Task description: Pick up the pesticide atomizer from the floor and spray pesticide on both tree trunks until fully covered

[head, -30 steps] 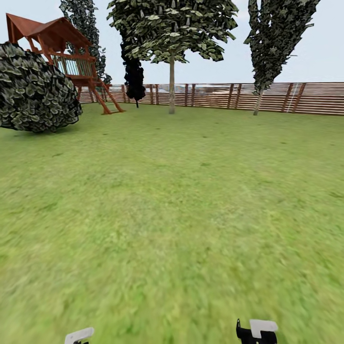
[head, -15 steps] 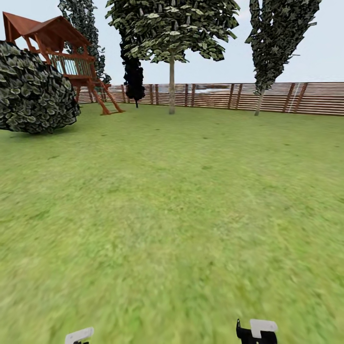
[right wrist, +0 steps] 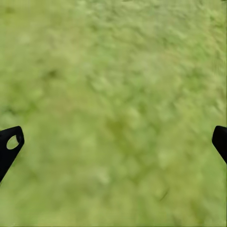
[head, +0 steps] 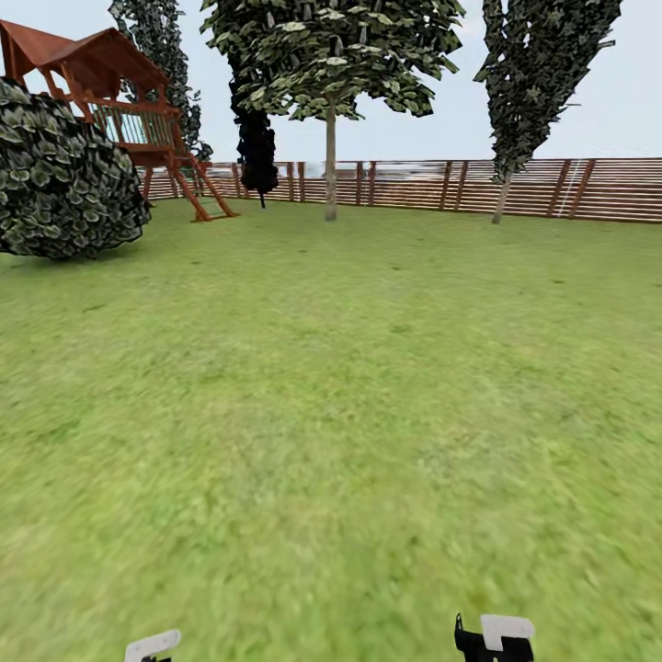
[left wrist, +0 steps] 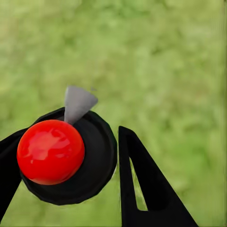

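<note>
looking out from the head view, you face a wide green lawn [head: 349, 386] that runs to a brown slatted fence [head: 515, 188]. one tall tree [head: 330, 55] with a pale bare trunk [head: 330, 165] stands just before the fence, ahead of you and a little left. a second tall tree [head: 538, 64] stands to its right, its thin trunk [head: 501, 198] leaning by the fence. a red-brown wooden playhouse [head: 119, 92] and a round dark bush [head: 64, 175] sit far left, with a narrow dark conifer [head: 256, 147] between playhouse and first tree.

your left gripper [left wrist: 71, 175] is clamped on the pesticide atomizer [left wrist: 71, 156]: black fingers [left wrist: 142, 184] flank its black round body, red ball top and grey nozzle, over grass. your right gripper [right wrist: 113, 142] has its fingertips [right wrist: 9, 144] spread wide apart over bare grass.
</note>
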{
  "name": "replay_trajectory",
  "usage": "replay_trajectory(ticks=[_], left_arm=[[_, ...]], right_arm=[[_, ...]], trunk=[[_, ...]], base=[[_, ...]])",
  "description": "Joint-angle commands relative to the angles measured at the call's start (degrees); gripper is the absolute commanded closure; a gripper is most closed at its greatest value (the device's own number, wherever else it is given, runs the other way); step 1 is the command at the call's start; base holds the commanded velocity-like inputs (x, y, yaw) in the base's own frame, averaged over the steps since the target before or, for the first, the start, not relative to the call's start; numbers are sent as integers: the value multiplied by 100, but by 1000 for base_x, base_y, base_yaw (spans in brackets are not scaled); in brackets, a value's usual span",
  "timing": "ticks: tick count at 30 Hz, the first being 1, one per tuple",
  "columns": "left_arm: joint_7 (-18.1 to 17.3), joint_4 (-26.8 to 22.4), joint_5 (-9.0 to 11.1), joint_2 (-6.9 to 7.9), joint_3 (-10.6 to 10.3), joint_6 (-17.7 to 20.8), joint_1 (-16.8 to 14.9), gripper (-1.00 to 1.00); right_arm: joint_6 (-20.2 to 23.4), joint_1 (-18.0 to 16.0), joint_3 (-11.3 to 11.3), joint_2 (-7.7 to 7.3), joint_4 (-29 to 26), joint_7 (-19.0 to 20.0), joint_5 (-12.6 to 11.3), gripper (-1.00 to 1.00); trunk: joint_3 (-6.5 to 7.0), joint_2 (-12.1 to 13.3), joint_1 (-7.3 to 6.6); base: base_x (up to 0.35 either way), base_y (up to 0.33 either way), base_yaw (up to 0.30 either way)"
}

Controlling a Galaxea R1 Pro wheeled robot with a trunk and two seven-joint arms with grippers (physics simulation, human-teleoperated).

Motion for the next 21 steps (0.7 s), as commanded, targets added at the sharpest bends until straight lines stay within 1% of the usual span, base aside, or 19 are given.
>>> replay_trajectory(ticks=[1, 21], left_arm=[[15, 5, 38, 1, -50, -17, -3, 100], [18, 5, 38, -1, -52, -16, -3, 100]], right_arm=[[-14, -4, -41, 0, 7, -23, 63, -100], [-14, -3, -41, 0, 7, -23, 65, -100]], trunk=[[-5, -2, 3], [-5, -2, 3]], base=[[336, 0, 0], [336, 0, 0]])
